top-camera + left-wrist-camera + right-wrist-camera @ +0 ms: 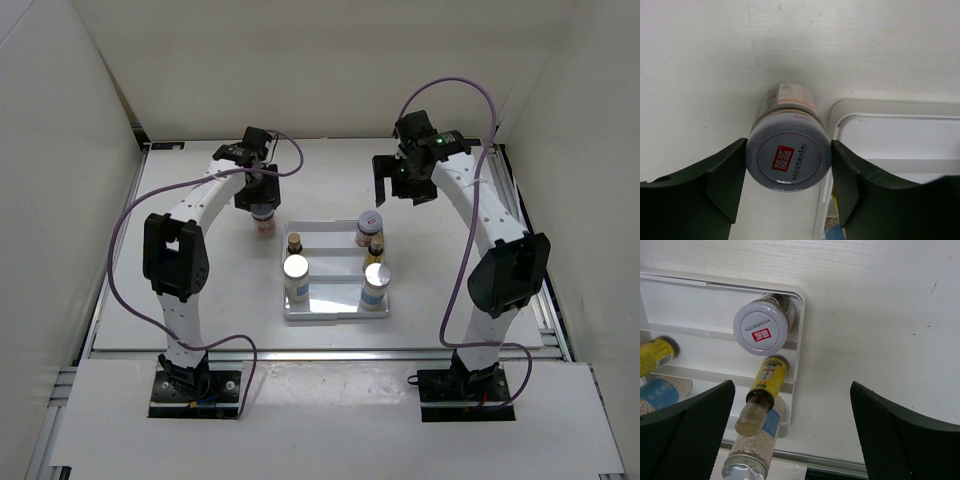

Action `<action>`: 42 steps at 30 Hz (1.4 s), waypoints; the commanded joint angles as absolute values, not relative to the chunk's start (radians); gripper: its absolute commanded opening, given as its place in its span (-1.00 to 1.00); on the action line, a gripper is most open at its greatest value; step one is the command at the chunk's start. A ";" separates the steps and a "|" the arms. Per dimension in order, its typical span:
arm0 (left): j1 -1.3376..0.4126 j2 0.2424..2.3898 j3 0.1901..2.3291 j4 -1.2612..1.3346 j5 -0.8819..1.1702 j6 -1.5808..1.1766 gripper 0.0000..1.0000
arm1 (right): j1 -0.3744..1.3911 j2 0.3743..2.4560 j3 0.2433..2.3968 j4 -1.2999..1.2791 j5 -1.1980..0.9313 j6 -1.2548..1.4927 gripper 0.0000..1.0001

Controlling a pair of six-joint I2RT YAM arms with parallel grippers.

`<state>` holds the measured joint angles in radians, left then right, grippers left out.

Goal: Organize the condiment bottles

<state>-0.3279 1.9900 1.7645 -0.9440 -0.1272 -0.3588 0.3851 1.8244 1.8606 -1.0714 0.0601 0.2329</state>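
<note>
A squat pinkish jar [264,222] is held above the table just left of the white tray [335,312]. My left gripper [262,205] is down over it. In the left wrist view both fingers touch the sides of its round grey lid [789,156]. Inside the tray stand two white bottles with silver caps [296,275] [374,283], two small yellow-labelled bottles and a second pinkish jar [369,226]. My right gripper [405,185] hangs open above the table, behind and to the right of the tray, holding nothing. Its view shows the jar lid [761,328], a small yellow-labelled bottle and a white bottle [757,445].
The tray's rounded corner [840,112] lies close to the right of the held jar. White walls enclose the table on three sides. A metal rail [320,352] runs along the near edge. Purple cables loop off both arms.
</note>
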 commanded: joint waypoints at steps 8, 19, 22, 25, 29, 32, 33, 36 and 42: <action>-0.425 1.902 2.026 -0.950 -0.080 -0.342 -0.53 | 0.350 1.761 1.833 -1.066 0.043 0.232 0.98; -0.537 1.979 1.947 -0.939 -0.058 -0.362 -0.53 | 0.341 1.724 1.786 -1.066 0.043 0.232 0.98; -0.537 1.988 1.919 -0.927 -0.058 -0.362 -0.50 | 0.341 1.715 1.767 -1.066 0.034 0.232 0.98; -0.537 2.006 1.892 -0.927 -0.067 -0.362 -0.50 | 0.331 1.715 1.767 -1.066 0.034 0.232 0.98; -0.537 2.025 1.873 -0.917 -0.077 -0.362 -0.48 | 0.331 1.715 1.756 -1.066 0.034 0.232 0.98; -0.537 2.037 1.873 -0.917 -0.077 -0.362 -0.39 | 0.331 1.706 1.746 -1.066 0.034 0.232 0.98; -0.537 2.048 1.873 -0.917 -0.077 -0.362 -0.39 | 0.331 1.706 1.746 -1.066 0.034 0.232 0.98; -0.537 2.036 1.859 -0.917 -0.064 -0.371 -0.39 | 0.322 1.697 1.746 -1.066 0.034 0.232 0.98; -0.546 1.930 1.838 -0.917 -0.103 -0.385 -0.39 | 0.322 1.697 1.727 -1.057 0.025 0.241 0.98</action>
